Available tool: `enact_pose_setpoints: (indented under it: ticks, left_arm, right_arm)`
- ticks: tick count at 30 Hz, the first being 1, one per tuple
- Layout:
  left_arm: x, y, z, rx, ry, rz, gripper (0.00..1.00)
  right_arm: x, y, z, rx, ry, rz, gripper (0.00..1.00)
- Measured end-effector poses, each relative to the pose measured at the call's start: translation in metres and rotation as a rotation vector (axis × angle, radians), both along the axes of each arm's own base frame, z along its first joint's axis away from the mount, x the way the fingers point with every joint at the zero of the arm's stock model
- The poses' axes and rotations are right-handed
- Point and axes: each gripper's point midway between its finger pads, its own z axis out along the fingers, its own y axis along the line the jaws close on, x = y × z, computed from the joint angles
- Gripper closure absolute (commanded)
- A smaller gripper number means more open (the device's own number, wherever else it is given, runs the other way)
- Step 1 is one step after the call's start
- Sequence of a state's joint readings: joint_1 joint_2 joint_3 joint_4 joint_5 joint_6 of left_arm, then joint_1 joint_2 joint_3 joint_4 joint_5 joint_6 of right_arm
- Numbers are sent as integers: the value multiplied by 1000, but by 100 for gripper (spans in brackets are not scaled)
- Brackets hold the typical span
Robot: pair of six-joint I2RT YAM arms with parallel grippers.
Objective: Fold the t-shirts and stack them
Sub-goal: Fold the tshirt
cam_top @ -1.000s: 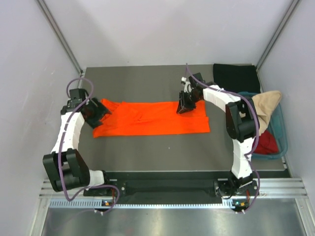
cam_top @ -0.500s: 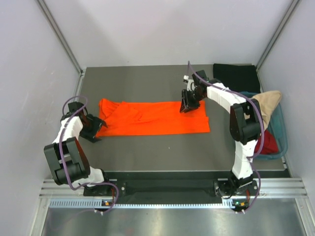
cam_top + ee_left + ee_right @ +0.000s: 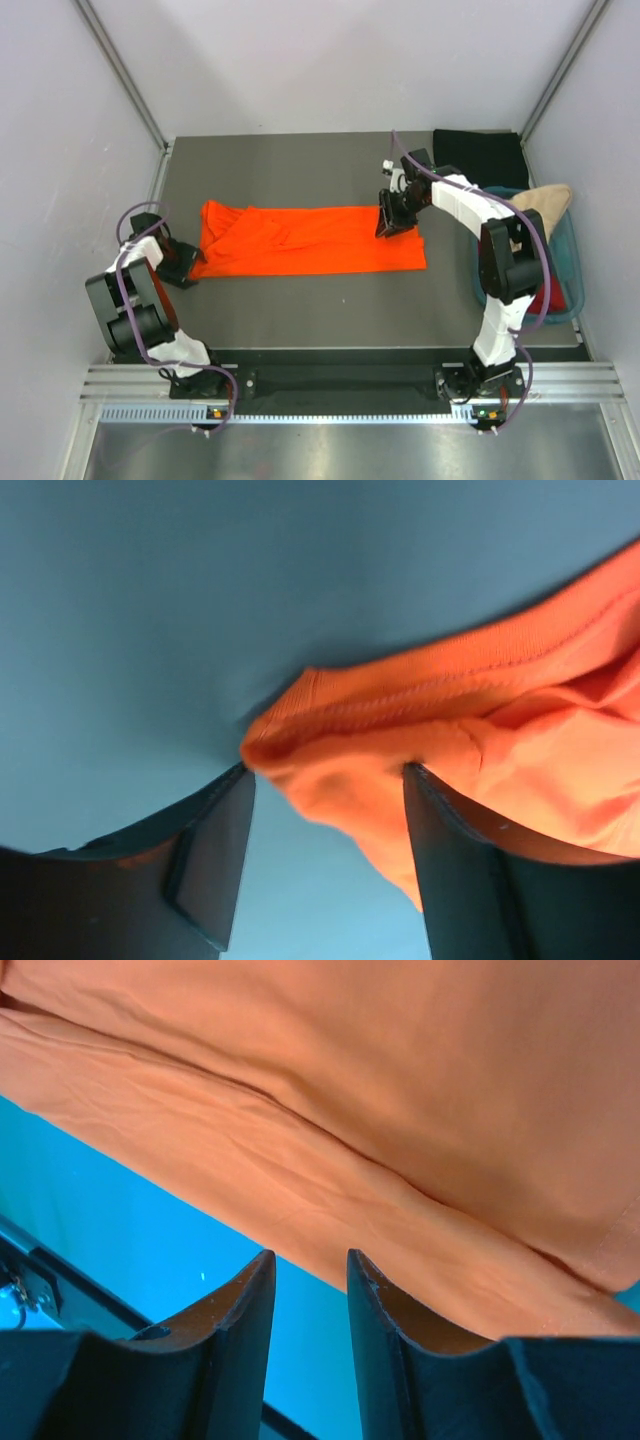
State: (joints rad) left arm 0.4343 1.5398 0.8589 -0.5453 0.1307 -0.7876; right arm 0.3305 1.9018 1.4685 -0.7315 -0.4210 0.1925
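1. Left pincer [image 3: 328, 773] sits low at the near left of the table [image 3: 300, 310]. Its two dark fingers [image 3: 215, 850] are spread wide. The bunched, hemmed corner of the orange t-shirt [image 3: 310, 242] pokes between the tips, and the fingers have not closed on the cloth.
2. At the same depth on the far right, a dark red t-shirt [image 3: 545, 295] lies bundled in the near end of a teal tub [image 3: 575, 270]. The tub stands at the table's right edge.
3. The orange t-shirt lies flat on the table as a long band running left to right across the middle. It has a few wrinkles and a raised fold left of centre. Its left end is just beside the left pincer.
4. Right pincer [image 3: 308, 1257] hangs over the far right corner of that orange band. In its wrist view the fingers [image 3: 390, 1340] are part open with a clear gap between them, and nothing is caught in it. The shirt's near edge and a strip of bare table show past the tips.
5. Farther back, a beige t-shirt [image 3: 548, 205] is draped over the far end of the tub and partly spills over its rim.
6. Farthest off, a black t-shirt [image 3: 478, 155] lies flat in the table's back right corner. It is just behind the tub and well apart from the orange one.
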Motion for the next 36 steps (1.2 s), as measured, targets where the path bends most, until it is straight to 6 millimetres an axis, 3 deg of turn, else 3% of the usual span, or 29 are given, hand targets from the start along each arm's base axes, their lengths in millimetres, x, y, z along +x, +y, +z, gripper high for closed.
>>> enact_pose_setpoints:
  ticks: [4, 11, 15, 18, 25, 31, 32, 35, 36]
  left_arm:
    - [7, 2, -4, -3, -14, -5, 45]
    - [21, 6, -8, 6, -57, -25, 80]
    - [37, 9, -7, 3, -84, -54, 96]
    - [55, 18, -5, 27, -112, -84, 100]
    - [119, 50, 16, 132, -247, -164, 100]
    - [205, 71, 22, 143, -419, -245, 97]
    - [218, 73, 20, 138, -447, -256, 95]
    - [243, 73, 9, 122, -483, -286, 71]
    - [249, 71, 10, 116, -492, -294, 54]
  right_arm:
    - [-9, -12, -7, -18, 26, -11, 64]
    - [-4, -46, -12, -36, 44, -90, 64]
    - [0, -53, -11, -36, 42, -115, 65]
    - [6, -50, -8, -23, 33, -127, 65]
    - [61, -37, 13, 32, -66, -157, 64]
    - [98, -25, 21, 76, -134, -125, 59]
    - [100, -24, 20, 78, -137, -117, 57]
    - [99, -20, 11, 90, -125, -77, 56]
    - [98, -19, 8, 96, -113, -64, 55]
